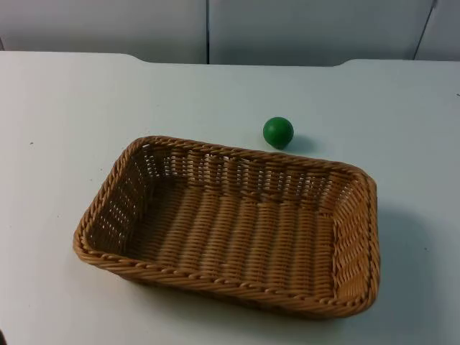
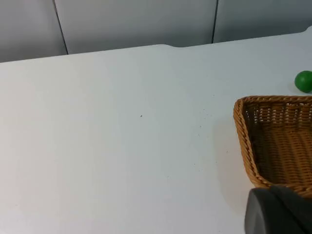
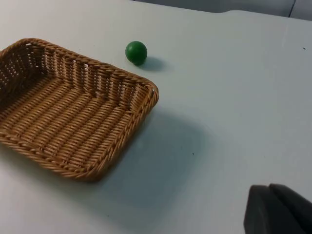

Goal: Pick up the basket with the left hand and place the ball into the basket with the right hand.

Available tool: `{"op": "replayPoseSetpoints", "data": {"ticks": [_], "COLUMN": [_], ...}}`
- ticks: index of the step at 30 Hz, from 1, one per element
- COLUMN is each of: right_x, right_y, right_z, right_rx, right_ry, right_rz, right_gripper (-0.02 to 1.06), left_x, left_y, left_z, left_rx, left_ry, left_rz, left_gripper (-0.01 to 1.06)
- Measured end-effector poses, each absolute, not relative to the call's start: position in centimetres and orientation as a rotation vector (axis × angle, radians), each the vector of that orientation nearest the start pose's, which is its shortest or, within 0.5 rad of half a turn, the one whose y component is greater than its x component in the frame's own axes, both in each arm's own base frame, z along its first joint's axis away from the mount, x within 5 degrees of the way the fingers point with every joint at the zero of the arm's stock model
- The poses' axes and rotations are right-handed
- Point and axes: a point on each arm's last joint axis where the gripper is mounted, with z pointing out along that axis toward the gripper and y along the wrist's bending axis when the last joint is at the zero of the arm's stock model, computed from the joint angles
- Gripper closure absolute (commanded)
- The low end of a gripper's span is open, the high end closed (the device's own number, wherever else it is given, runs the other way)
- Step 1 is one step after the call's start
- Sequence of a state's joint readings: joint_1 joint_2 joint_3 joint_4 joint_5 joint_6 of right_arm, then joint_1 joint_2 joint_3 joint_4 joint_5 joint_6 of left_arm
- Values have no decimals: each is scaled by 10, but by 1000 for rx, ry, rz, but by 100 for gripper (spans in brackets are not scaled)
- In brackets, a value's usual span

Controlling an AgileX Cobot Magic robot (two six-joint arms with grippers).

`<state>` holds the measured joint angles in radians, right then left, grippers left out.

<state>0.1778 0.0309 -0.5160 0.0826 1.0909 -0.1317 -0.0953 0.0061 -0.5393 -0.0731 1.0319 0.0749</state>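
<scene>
So nothing is happening yet: the rectangular tan woven wicker basket point(image 1: 230, 226) is sitting empty on the white table top point(image 1: 65, 129), unlifted, and the small green ball point(image 1: 278, 132) is resting just beyond its far rim, apart from it. Both lifting and placing are remaining. Left gripper point(image 2: 280, 212) is waiting near the basket's corner, right gripper point(image 3: 280, 209) well off; both are shut.

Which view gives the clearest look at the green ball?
The right wrist view: the green ball sits whole on the table, apart from the basket. The top view also shows it whole beyond the basket's far rim; the left wrist view cuts it at the frame's edge.
</scene>
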Motion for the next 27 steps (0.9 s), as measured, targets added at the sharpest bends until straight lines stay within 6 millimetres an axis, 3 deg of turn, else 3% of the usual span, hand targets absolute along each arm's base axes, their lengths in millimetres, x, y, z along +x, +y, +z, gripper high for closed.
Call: {"op": "replayPoseSetpoints", "data": {"ticks": [5,8,12,13,17,18,20,22,23,27], "right_x": [-4,-4,-4,-4,-4,-4,-4,-4,-4,-4], "right_y": [6,6,6,6,6,6,6,6,6,6], "right_z": [280,280,280,280,280,280,280,280,280,280], "right_rx": [-326,-326,-326,-326,-326,-326,-326,-326,-326,-326], "right_ry": [2063,2063,2063,2063,2063,2063,2063,2063,2063,2063], "right_rz": [128,128,128,128,128,128,128,128,128,128], "right_gripper": [105,105,105,105,105,105,105,105,105,105], "left_x": [-8,0,41,41,97,97,130,153,153,185], "left_y": [-5,-6,-14,-14,-40,-40,-58,-67,-67,-76], "left_z": [293,302,314,314,312,312,300,285,285,254], "left_rx": [171,177,222,222,336,336,398,415,415,414], "left_ry": [1964,2043,2287,2287,2492,2492,2570,2623,2623,2722], "left_rz": [-100,-100,-155,-155,-446,-446,-704,-825,-825,-843], "left_gripper": [105,105,105,105,105,105,105,105,105,105]}}
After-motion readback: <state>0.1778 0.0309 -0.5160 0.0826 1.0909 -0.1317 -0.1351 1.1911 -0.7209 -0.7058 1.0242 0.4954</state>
